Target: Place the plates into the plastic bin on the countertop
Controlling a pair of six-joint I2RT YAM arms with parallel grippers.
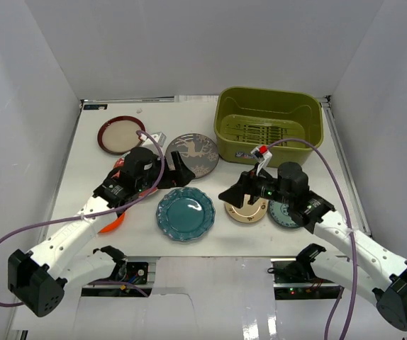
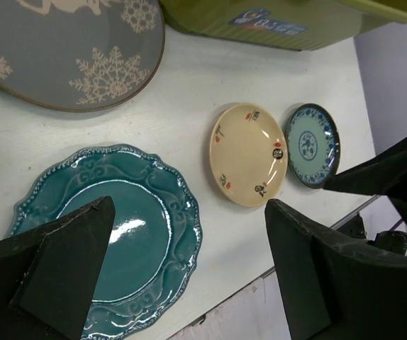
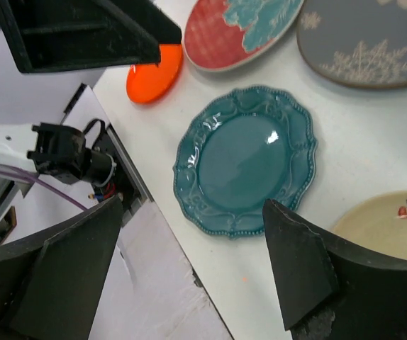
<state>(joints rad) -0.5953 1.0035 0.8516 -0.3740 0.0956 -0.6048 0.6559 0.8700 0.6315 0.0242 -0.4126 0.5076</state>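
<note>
The olive plastic bin point(image 1: 269, 124) stands empty at the back right of the white countertop point(image 1: 90, 159). A teal scalloped plate point(image 1: 186, 214) lies at the front centre, with a grey deer plate point(image 1: 193, 154) behind it. At the back left is a red-rimmed white plate point(image 1: 121, 134). A small gold plate point(image 1: 246, 211) and a small blue-green plate point(image 1: 285, 214) lie under my right arm. My left gripper point(image 1: 177, 172) hovers open and empty over the teal plate point(image 2: 118, 241). My right gripper point(image 1: 237, 195) is open too, above the small gold plate.
An orange plate point(image 3: 155, 71) and a red-and-blue plate point(image 3: 239, 28) lie at the front left, mostly under my left arm. The table's front edge point(image 3: 189, 262) runs well in front of the right gripper. White walls close in three sides.
</note>
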